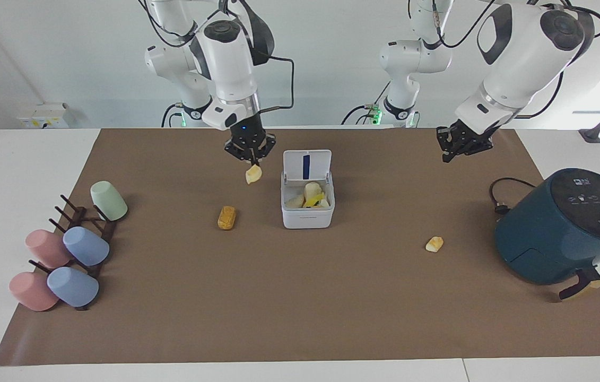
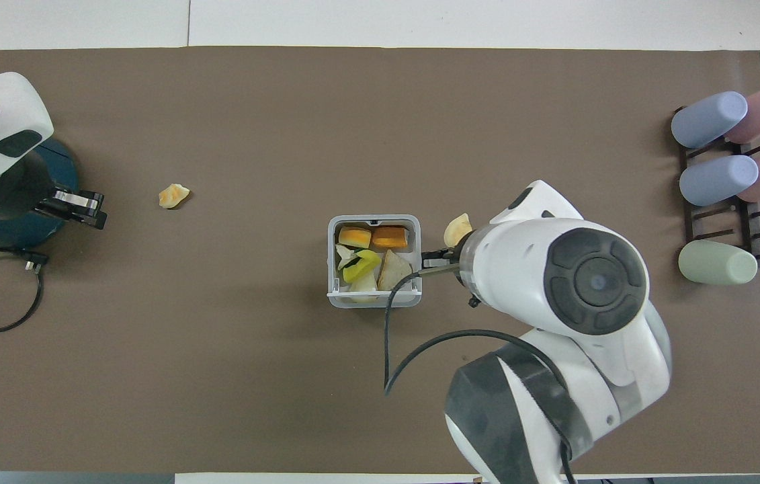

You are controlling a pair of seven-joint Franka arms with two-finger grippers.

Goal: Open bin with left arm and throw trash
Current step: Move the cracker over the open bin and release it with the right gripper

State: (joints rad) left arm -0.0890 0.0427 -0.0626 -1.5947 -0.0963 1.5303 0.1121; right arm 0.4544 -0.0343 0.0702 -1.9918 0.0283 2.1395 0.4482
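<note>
Right tool (image 1: 251, 159) clamped on wedge (image 1: 253, 174) beside open bin (image 1: 307, 212); left tool (image 1: 459, 147) state unclear

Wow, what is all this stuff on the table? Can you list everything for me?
bin: one, white, mid-mat, lid up, scraps inside.
pale yellow wedge: one, held in the air beside the bin.
bread-like lump: one, orange-brown, on the mat beside the bin, toward the right arm's end.
small chunk: one, yellow-white, on the mat between bin and air fryer.
air fryer: one, dark teal, at the left arm's end.
cups: five, two pink, two blue, one green, on a dark rack at the right arm's end.
mat: one, brown, covering the table.
right end effector: shut on the wedge.
left end effector: empty, raised over the mat near the air fryer.
</note>
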